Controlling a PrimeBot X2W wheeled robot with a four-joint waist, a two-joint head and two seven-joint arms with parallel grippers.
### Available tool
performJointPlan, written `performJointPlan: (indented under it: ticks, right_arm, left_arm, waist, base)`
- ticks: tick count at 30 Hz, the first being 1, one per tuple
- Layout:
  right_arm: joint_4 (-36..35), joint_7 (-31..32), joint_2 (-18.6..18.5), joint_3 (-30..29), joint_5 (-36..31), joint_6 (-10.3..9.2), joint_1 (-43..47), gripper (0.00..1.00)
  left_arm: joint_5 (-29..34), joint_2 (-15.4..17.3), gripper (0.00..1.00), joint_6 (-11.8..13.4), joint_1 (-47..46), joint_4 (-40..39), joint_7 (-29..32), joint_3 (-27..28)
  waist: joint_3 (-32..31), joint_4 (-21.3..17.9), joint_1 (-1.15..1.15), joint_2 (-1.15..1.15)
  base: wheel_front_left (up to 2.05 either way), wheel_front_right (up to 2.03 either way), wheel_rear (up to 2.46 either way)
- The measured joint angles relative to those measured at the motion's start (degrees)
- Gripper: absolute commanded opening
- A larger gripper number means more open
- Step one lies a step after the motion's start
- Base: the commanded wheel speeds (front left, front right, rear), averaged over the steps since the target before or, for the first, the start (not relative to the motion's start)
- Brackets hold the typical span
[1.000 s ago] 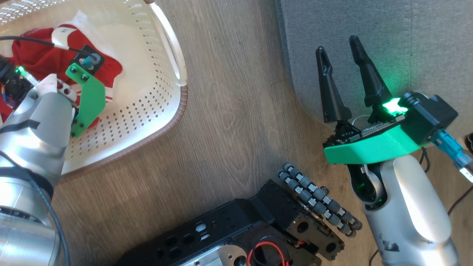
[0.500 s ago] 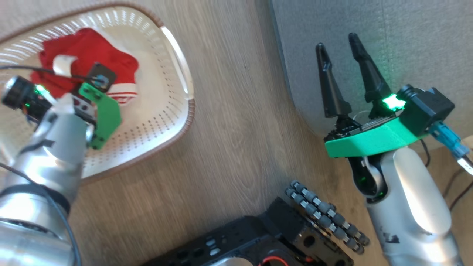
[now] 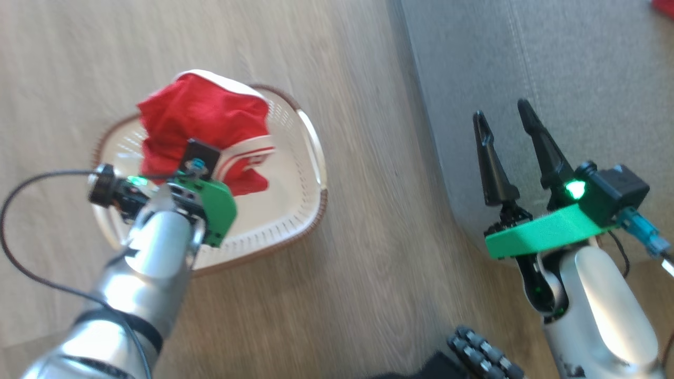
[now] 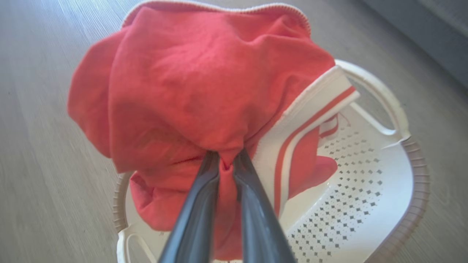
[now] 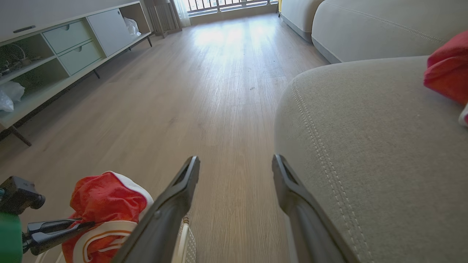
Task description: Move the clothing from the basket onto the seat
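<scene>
A bunched red garment with white stripes and trim (image 4: 204, 84) hangs from my left gripper (image 4: 226, 162), whose fingers are shut on a fold of it. It is lifted above the cream perforated basket (image 4: 416, 175), which stands on the floor. In the head view the same clothing (image 3: 205, 116) hangs over the basket (image 3: 315, 158), left of the grey seat (image 3: 553, 63). My right gripper (image 3: 500, 110) stands open and empty over the seat's near edge. The right wrist view has the right gripper (image 5: 236, 160) between floor and seat (image 5: 365, 128). Another red garment (image 5: 446, 69) lies on the seat.
Wooden floor (image 3: 379, 263) lies between the basket and the seat. A low cabinet with drawers (image 5: 73, 40) runs along the far left wall, and another sofa section (image 5: 365, 25) stands beyond the seat. My base's roller wheel (image 3: 479, 358) is at the bottom edge.
The head camera has shifted. My left gripper has risen, still shut, lifting the red garment out of the basket. The right gripper stays open but has risen and turned a little.
</scene>
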Motion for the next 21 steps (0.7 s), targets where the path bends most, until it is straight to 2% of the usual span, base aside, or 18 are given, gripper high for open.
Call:
performJointPlan:
  ticks: [12, 21]
  right_arm:
    - [0.6, 0.0, -1.2, -0.5, -0.5, 0.0, 8.5, 1.0]
    - [1.2, 0.1, -1.2, -0.6, -1.0, 0.0, 14.2, 1.0]
  left_arm:
    - [-2.7, -1.5, 0.0, 1.3, 18.7, -30.1, 0.0, 3.5]
    - [-2.9, -2.0, 0.0, 1.3, 29.2, -47.9, 0.0, 7.8]
  waist:
    - [-15.6, 6.7, 0.0, 0.0]
    - [-25.9, 11.7, -0.01, 0.0]
  base:
    - [0.0, 0.0, 0.0]
    - [0.0, 0.0, 0.0]
